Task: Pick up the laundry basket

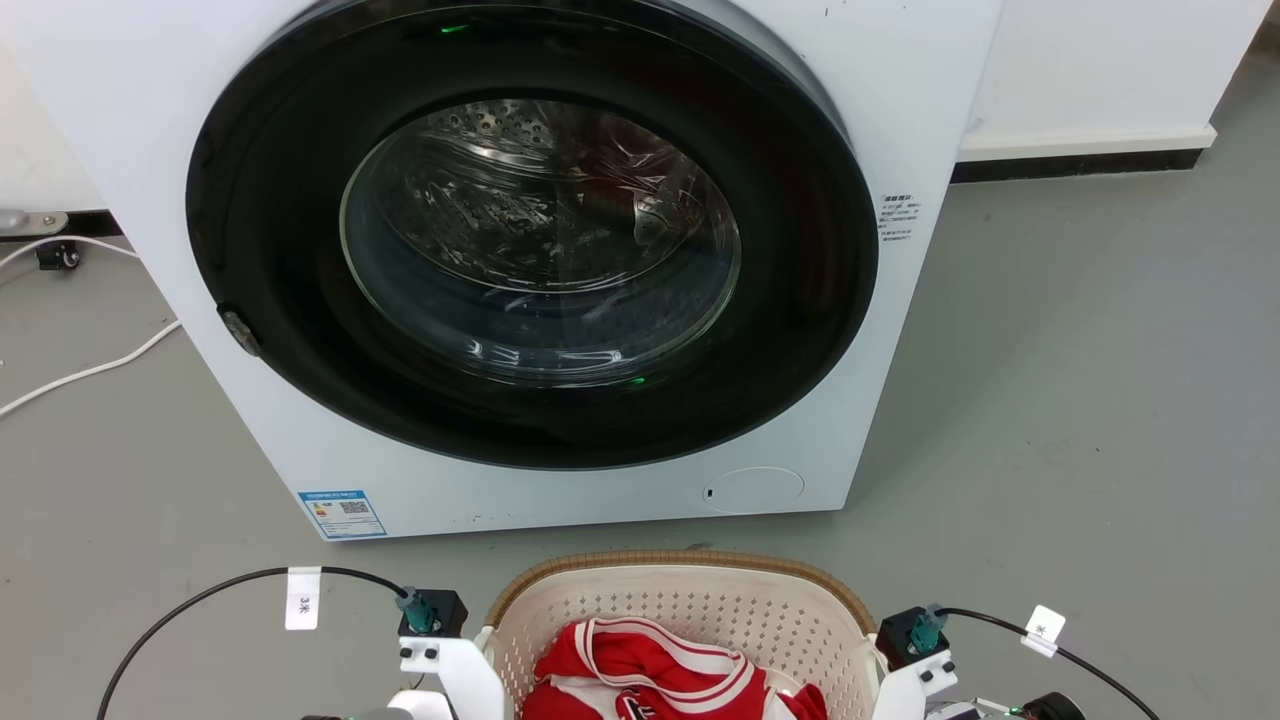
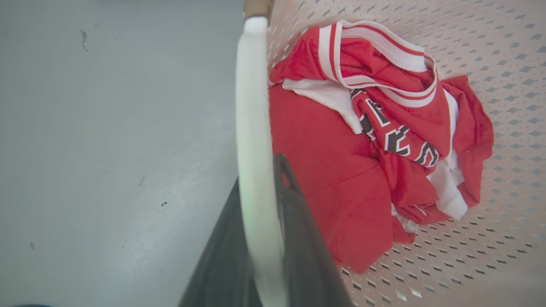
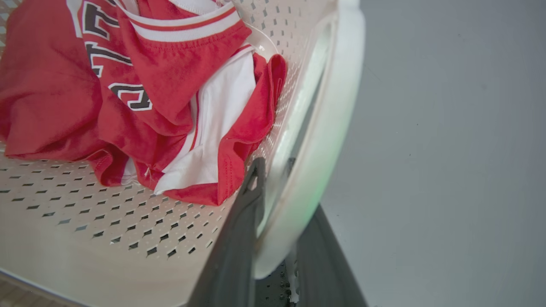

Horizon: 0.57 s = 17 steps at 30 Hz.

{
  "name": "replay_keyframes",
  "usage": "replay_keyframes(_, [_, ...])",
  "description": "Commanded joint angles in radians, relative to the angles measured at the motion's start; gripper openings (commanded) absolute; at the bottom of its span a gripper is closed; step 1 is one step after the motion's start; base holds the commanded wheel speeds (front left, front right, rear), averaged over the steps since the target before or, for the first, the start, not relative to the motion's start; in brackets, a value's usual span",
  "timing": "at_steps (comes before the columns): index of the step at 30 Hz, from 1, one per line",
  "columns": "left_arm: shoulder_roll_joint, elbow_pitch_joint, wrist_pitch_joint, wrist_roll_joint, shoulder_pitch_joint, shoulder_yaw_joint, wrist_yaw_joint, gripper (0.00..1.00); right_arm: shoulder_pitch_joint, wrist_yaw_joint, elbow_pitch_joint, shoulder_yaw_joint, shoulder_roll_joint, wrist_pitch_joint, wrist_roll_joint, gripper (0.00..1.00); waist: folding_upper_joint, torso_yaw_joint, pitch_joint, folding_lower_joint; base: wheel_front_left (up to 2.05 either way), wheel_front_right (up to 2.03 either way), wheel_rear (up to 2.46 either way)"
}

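The laundry basket [image 1: 690, 610] stands low in the head view, just in front of the washing machine; it is cream and perforated, with a brown woven rim. A red and white jersey [image 1: 650, 680] lies inside it. My two wrists flank the basket's left and right sides. In the left wrist view my left gripper [image 2: 258, 179] is shut on the white side handle [image 2: 254, 106], one dark finger inside the basket and one outside. In the right wrist view my right gripper [image 3: 286, 187] grips the opposite white handle [image 3: 328, 115] the same way.
The white washing machine [image 1: 180, 130], its round dark door [image 1: 530, 240] shut, stands close behind the basket. A white cable [image 1: 90, 370] trails over the grey floor at the left. A white wall with a dark skirting [image 1: 1080, 165] runs at the back right.
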<state>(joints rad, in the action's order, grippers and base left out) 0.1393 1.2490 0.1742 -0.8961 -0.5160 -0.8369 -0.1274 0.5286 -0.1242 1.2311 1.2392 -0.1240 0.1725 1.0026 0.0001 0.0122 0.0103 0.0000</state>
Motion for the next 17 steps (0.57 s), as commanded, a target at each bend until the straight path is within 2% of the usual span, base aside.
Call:
replay_keyframes(1, [-0.003, -0.008, -0.010, -0.005, -0.023, -0.005, -0.005, 0.00, 0.005, -0.012, -0.001, 0.011, 0.003, 0.000, -0.003, 0.00, -0.0001, 0.000, 0.000, 0.0000, 0.00, 0.00, 0.00])
replay_keyframes(17, [0.000, -0.003, -0.017, -0.037, -0.025, -0.039, -0.005, 0.00, -0.002, -0.012, -0.005, 0.028, 0.000, -0.003, 0.013, 0.00, -0.0001, 0.000, -0.001, 0.0000, 0.00, 0.00, 0.00])
